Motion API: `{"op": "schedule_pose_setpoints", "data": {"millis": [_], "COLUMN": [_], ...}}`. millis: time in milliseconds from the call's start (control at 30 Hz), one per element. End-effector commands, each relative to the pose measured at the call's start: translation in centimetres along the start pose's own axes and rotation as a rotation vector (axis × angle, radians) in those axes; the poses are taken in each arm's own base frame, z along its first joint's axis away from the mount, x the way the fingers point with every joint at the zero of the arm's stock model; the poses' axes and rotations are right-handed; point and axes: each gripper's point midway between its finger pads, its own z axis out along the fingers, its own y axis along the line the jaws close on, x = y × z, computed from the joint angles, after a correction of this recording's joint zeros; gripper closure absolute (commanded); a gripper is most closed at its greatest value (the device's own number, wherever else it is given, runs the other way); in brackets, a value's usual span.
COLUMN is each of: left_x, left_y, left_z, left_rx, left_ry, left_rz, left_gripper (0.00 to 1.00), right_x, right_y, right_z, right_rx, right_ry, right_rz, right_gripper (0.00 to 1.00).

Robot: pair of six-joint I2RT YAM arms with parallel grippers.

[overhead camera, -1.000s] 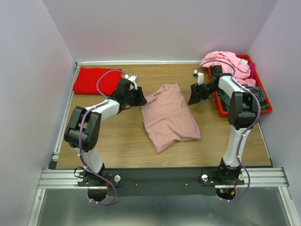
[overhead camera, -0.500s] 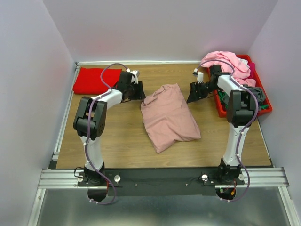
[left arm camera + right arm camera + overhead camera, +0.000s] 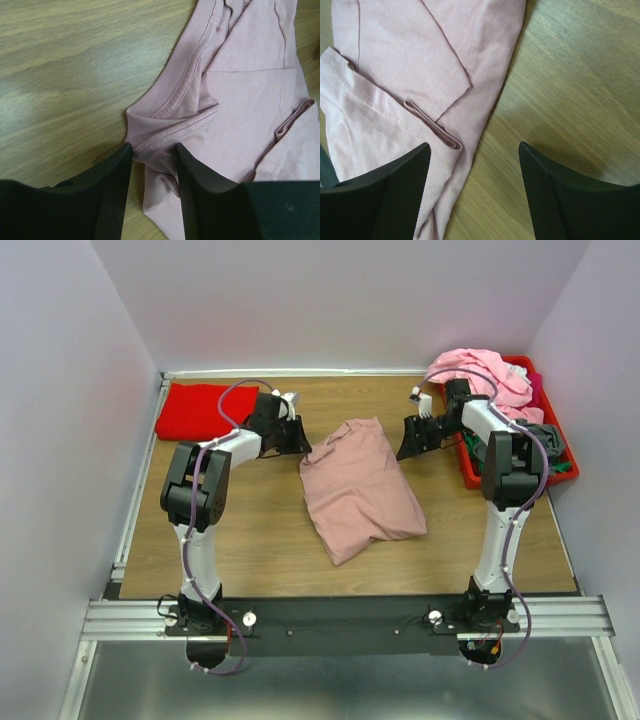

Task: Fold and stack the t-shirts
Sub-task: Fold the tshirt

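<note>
A dusty-pink t-shirt [image 3: 362, 490] lies partly folded in the middle of the table. My left gripper [image 3: 298, 443] is at its back-left corner. In the left wrist view the gripper [image 3: 152, 150] has a narrow gap and straddles the collar edge of the shirt [image 3: 250, 100]; bare wood shows between the left finger and the fabric. My right gripper [image 3: 411, 445] is wide open beside the shirt's back-right edge. In the right wrist view the gripper [image 3: 474, 147] is over the shirt's hem [image 3: 395, 65] and bare wood. A folded red t-shirt [image 3: 200, 410] lies at the back left.
A rigid red bin [image 3: 470, 472] stands at the right edge, with light pink shirts [image 3: 485, 375] heaped on it and grey and magenta fabric inside. White walls close in the back and both sides. Bare wood [image 3: 250, 530] lies in front of the left arm.
My left arm has drawn its elbow back and in, and its gripper has slid right onto the shirt's collar corner. My right gripper has stayed about where it was.
</note>
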Motion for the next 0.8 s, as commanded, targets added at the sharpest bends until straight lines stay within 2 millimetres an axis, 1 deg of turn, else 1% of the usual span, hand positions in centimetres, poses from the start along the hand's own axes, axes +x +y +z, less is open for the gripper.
{"op": "schedule_pose_setpoints", "data": {"millis": [0,33,67,133,167,200,367,467,500,533,567,600,667,700,733,767], "left_x": [-0.2,-0.5,-1.1,-1.8,-2.9,-3.5,-6.2,-7.7,-8.0,-7.4,-6.9,-7.8,-7.3,-7.5,-7.3,-7.5], "left_y": [0.3,0.5,0.9,1.2,1.1,1.5,2.5,3.8,4.2,4.8,5.3,5.6,6.5,6.8,7.2,7.1], "left_z": [0.6,0.6,0.6,0.6,0.6,0.4,-0.8,-1.3,-1.4,-0.8,-0.7,-0.9,-0.3,-0.4,-0.3,-0.4], "left_rx": [0.01,0.006,-0.015,-0.036,-0.039,-0.063,-0.155,-0.242,-0.257,-0.276,-0.299,-0.325,-0.355,-0.384,-0.398,-0.4], "left_ry": [-0.02,-0.03,-0.048,-0.066,-0.101,-0.121,-0.203,-0.24,-0.241,-0.213,-0.182,-0.192,-0.16,-0.151,-0.141,-0.137], "left_rz": [-0.04,-0.045,-0.043,-0.029,-0.009,0.012,0.075,0.105,0.109,0.11,0.11,0.114,0.112,0.11,0.107,0.109], "left_gripper": [0.73,0.81,0.91,0.93,0.96,0.97,0.97,0.97,0.97,0.96,0.93,0.92,0.89,0.8,0.74,0.67], "right_x": [0.1,0.2,0.5,0.7,0.8,1.1,1.3,1.1,1.1,1.1,1.1,1.1,1.1,1.2,1.1,1.1], "right_y": [0.7,0.8,0.8,0.8,1.0,0.9,1.1,1.2,1.3,1.3,1.3,1.3,1.4,1.5,1.5,1.6], "right_z": [-0.2,-0.2,-0.3,-0.3,-0.3,-0.4,-0.4,-0.6,-0.6,-0.6,-0.7,-0.7,-0.8,-0.9,-1.0,-1.1], "right_rx": [-0.027,-0.028,-0.028,-0.024,-0.025,-0.023,-0.023,-0.023,-0.023,-0.022,-0.02,-0.019,-0.017,-0.016,-0.014,-0.013], "right_ry": [-0.014,-0.013,-0.009,-0.006,-0.004,-0.001,0.003,-0.002,-0.001,-0.003,-0.003,-0.003,-0.003,-0.003,-0.005,-0.006], "right_rz": [-0.003,-0.005,-0.005,-0.01,-0.016,-0.013,-0.02,-0.023,-0.022,-0.024,-0.023,-0.026,-0.029,-0.032,-0.033,-0.038], "right_gripper": [0.22,0.22,0.22,0.22,0.22,0.22,0.22,0.22,0.22,0.22,0.22,0.22,0.22,0.22,0.22,0.22]}}
